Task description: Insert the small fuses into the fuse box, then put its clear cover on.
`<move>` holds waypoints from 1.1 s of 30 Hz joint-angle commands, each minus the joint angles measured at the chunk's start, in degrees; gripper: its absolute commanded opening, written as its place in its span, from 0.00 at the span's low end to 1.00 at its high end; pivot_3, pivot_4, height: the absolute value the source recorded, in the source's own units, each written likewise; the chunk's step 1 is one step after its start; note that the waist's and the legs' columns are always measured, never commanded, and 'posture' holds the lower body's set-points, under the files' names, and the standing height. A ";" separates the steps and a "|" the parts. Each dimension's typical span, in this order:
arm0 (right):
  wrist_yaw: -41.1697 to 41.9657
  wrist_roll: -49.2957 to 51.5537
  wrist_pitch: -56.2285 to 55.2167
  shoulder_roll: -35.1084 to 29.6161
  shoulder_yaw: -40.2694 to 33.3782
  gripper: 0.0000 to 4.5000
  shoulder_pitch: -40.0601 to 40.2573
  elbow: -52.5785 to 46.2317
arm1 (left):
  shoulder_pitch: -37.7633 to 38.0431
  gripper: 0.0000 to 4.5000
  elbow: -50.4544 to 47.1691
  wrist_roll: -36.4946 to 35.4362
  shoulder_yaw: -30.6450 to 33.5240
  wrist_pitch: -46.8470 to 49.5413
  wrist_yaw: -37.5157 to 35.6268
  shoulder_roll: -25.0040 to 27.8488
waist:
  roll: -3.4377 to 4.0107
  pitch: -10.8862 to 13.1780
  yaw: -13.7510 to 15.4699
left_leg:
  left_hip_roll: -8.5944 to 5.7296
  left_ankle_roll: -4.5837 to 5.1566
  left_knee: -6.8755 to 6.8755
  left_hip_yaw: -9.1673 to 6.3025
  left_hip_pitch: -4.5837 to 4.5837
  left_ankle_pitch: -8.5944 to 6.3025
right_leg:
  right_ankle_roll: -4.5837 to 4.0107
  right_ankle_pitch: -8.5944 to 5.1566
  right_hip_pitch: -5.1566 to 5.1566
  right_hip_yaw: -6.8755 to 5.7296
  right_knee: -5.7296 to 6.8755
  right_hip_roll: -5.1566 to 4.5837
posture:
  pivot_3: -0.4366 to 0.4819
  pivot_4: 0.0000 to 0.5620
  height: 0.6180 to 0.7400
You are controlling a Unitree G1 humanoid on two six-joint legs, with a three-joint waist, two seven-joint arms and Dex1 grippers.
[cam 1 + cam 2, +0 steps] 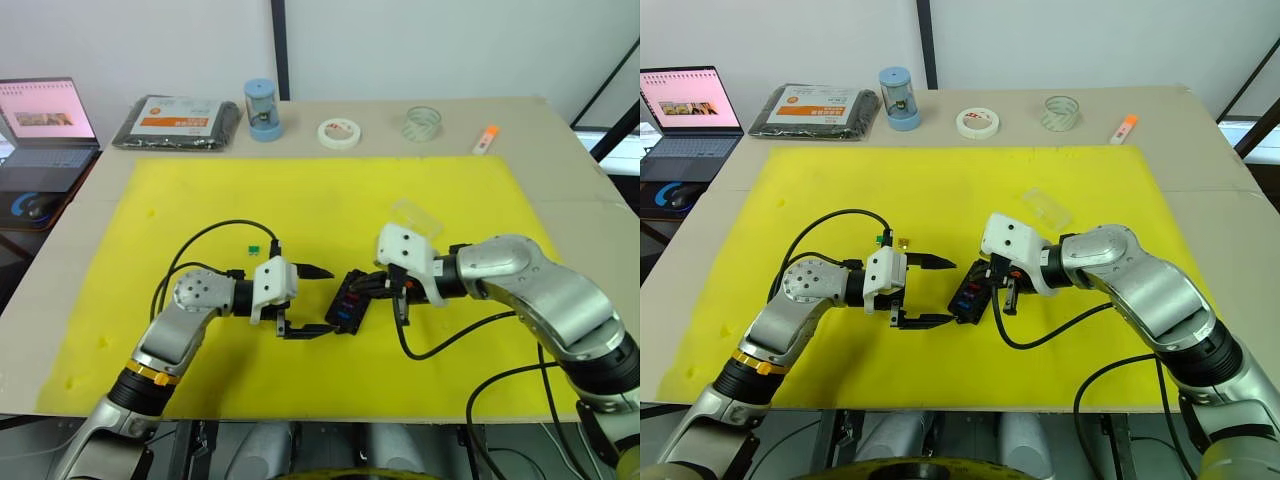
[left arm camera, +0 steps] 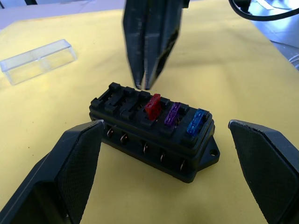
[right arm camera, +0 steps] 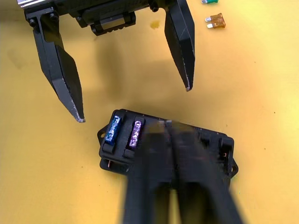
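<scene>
Left wrist view shows 3 fuses [image 2: 173, 114] seated; right wrist, 2.

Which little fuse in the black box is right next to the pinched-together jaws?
The red fuse. It sits in the fuse box right beside the right gripper, whose jaws are closed; the purple fuse and blue fuse sit farther along.

Fuse box [image 2: 154, 135], three fuses [image 2: 174, 115] seated
</scene>
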 commanded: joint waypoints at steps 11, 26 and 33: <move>-1.02 -1.40 -3.12 0.77 1.42 0.00 2.34 0.11 | -0.63 1.00 -1.55 -0.44 -0.01 0.36 -0.18 0.48 | 0.00 0.00 0.00 | 0.00 0.00 0.00 0.00 0.00 0.00 | 0.00 0.00 0.00 0.00 0.00 0.00 | 0.48 0.27 1.00; -1.14 -2.80 -5.33 0.44 2.16 0.00 4.68 1.60 | -0.48 1.00 -1.92 -0.55 0.11 0.88 -0.15 0.96 | 0.00 -0.01 -0.02 | 0.00 0.00 0.01 0.00 0.04 0.00 | 0.00 0.00 0.03 0.00 0.01 0.00 | 0.48 0.27 1.00; -2.85 -4.79 -4.69 1.26 4.32 0.00 4.37 3.22 | -0.69 1.00 -1.81 -0.49 0.02 0.93 -0.27 0.83 | -0.01 -0.01 -0.05 | 0.00 0.00 0.01 0.00 0.05 0.00 | 0.00 0.00 0.04 0.00 0.01 0.00 | 0.48 0.27 1.00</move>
